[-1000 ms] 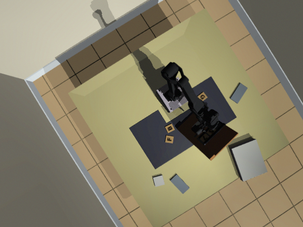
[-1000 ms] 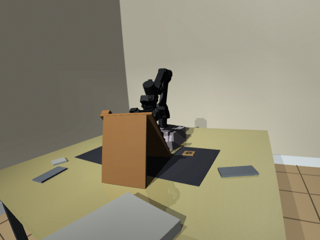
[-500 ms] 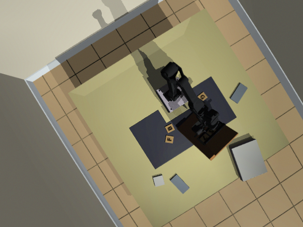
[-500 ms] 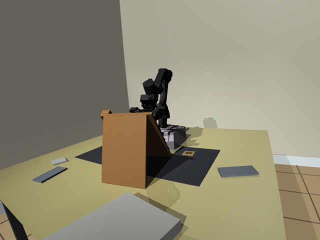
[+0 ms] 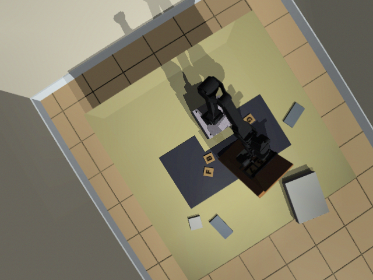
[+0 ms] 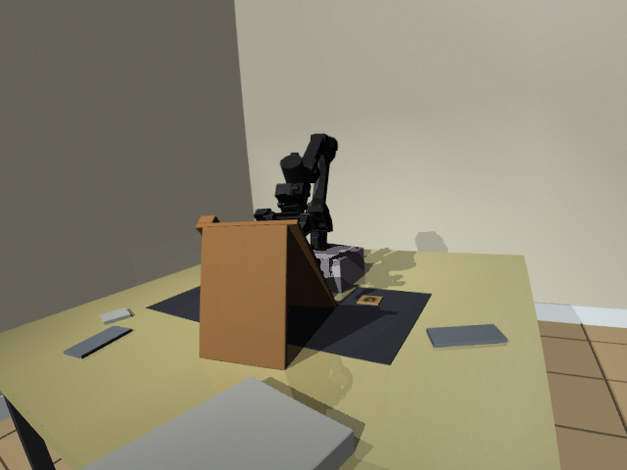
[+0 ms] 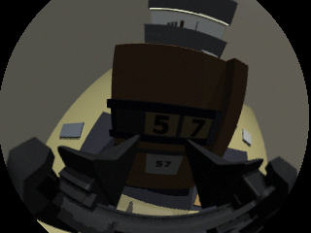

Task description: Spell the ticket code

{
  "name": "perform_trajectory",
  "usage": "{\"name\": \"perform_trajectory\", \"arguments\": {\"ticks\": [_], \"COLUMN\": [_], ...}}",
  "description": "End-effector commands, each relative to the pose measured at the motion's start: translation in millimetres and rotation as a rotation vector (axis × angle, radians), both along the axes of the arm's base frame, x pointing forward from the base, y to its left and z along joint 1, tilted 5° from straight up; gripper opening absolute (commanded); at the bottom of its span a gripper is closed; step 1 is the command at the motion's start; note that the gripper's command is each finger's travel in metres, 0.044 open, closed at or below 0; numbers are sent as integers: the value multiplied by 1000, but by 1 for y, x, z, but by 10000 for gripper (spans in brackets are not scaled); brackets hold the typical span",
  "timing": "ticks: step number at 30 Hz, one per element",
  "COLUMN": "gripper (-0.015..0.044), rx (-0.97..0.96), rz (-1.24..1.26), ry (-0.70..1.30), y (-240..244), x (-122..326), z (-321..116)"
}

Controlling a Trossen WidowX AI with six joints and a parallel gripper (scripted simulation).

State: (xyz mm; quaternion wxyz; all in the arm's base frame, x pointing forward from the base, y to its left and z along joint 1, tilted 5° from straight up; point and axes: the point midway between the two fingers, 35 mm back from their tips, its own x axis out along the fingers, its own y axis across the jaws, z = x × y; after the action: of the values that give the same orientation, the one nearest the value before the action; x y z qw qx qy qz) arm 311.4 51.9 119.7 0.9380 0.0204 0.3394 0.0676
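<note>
The slanted brown board [image 5: 268, 182] [image 6: 243, 293] [image 7: 165, 65] carries a dark rail [image 7: 131, 104]. In the wrist view, tile 5 [image 7: 161, 125] and tile 7 [image 7: 196, 127] sit in the rail, reading 57 left to right, with a thin dark line between them. The 7 is near the rail's right end; the left part of the rail holds no tile. The ticket [image 7: 163, 164] below shows 57. My gripper [image 7: 162, 140] is open and empty, its fingertips just in front of the rail's lower bar, apart from each other. Its fingers are hidden behind the board in the exterior view.
Tiles B [image 5: 208, 157], F [image 5: 208, 171] and G [image 5: 249, 119] [image 6: 369, 300] lie on the dark mat [image 5: 183, 177]. Around it are a large grey box [image 5: 307, 199], a small white block [image 5: 195, 223] and two blue-grey blocks [image 5: 221, 226] [image 5: 294, 114].
</note>
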Motion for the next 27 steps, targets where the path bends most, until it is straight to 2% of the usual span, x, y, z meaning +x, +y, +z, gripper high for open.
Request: {"name": "perform_trajectory", "arguments": {"ticks": [1,24,27], "gripper": [295,295,216], "rx": [0,1,-1], "rz": [-1,-1,4], "ry": [-7,-7,-1], "y": [0,1,1], "x": [0,0,0], "z": [3,9,6]}}
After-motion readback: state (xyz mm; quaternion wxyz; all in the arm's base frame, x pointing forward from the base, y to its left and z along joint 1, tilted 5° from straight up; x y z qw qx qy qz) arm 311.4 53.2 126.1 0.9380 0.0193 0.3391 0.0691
